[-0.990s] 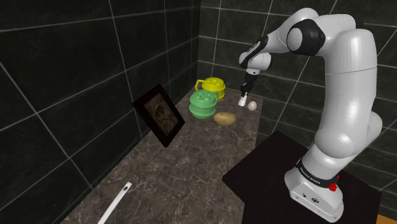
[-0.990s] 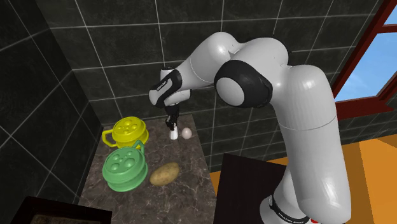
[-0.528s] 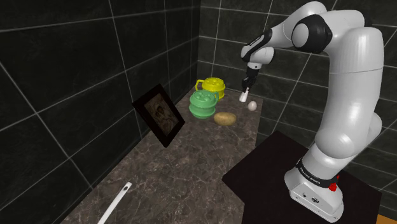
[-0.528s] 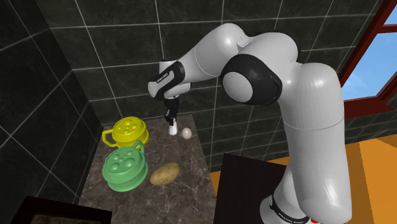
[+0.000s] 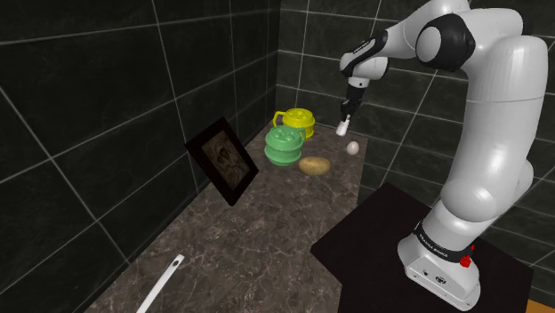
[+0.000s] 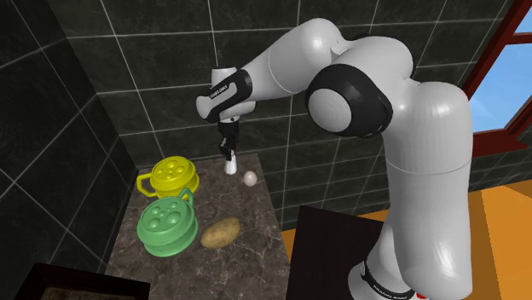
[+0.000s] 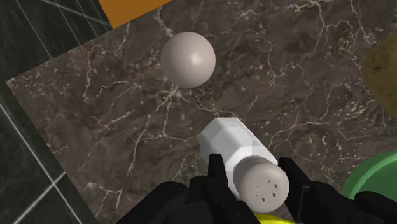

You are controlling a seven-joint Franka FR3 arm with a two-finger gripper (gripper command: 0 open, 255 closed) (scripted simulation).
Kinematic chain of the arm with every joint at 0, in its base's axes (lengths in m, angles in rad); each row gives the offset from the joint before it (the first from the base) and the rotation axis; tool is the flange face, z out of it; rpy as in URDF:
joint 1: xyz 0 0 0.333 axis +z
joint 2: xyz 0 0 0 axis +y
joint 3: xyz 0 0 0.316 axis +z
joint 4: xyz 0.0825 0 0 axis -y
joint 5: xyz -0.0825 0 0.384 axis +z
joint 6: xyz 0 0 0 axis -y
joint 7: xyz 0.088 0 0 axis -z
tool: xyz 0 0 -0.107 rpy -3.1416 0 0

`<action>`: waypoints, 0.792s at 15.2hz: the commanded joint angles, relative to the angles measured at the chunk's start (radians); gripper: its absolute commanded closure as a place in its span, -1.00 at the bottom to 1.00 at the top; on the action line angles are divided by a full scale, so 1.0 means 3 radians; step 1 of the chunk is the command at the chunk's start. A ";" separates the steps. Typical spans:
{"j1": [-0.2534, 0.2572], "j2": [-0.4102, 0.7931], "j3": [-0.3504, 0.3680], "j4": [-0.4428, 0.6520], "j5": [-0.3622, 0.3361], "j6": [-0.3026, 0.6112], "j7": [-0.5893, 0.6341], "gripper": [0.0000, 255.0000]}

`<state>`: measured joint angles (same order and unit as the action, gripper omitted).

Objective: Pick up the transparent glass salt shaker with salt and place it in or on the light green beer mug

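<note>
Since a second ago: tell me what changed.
The gripper, fingers shut on the shaker, carried it higher above the counter, and the arm's elbow rose. The green mug, yellow mug, potato, egg and frame stayed put.

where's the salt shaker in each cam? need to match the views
Shoulder view: the white faceted salt shaker with perforated cap, just right of centre, upper half, held by the black gripper.
Second exterior view: left of centre, mid-height, under the gripper.
Wrist view: clasped in the gripper, cap toward camera.
Landmark: pale round ball on the dark marble counter, beside the shaker in every view.
</note>
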<state>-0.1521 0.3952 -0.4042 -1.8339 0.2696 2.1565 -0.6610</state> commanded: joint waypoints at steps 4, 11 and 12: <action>0.0024 -0.0122 -0.0031 0.0075 -0.0073 -0.0185 0.0059 1.00; 0.0041 -0.0253 -0.0063 0.0220 -0.0154 -0.0445 0.0125 1.00; 0.0043 -0.0269 -0.0067 0.0244 -0.0164 -0.0484 0.0133 1.00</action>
<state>-0.1405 0.3193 -0.4233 -1.7691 0.2236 2.0241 -0.6248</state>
